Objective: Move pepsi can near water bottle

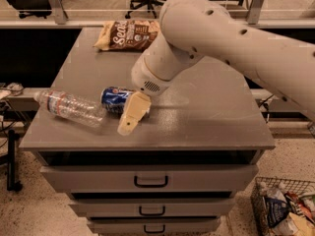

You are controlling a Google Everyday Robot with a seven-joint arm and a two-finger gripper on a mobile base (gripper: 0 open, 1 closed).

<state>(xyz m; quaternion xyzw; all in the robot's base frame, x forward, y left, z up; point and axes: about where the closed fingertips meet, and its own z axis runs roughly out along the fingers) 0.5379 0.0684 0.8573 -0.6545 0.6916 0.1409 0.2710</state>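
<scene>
Found hand low over table, near-left part, against right end of pepsi can; it was spread, not clamped. Saw can lying on its side, just beside base of water bottle lying to its left. Noted snack bag at far edge.

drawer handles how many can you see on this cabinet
3, all on the cabinet front, one above another: top handle, middle handle, bottom handle at the picture's lower edge; more may lie below. The gripper is by the pepsi can on top.
</scene>
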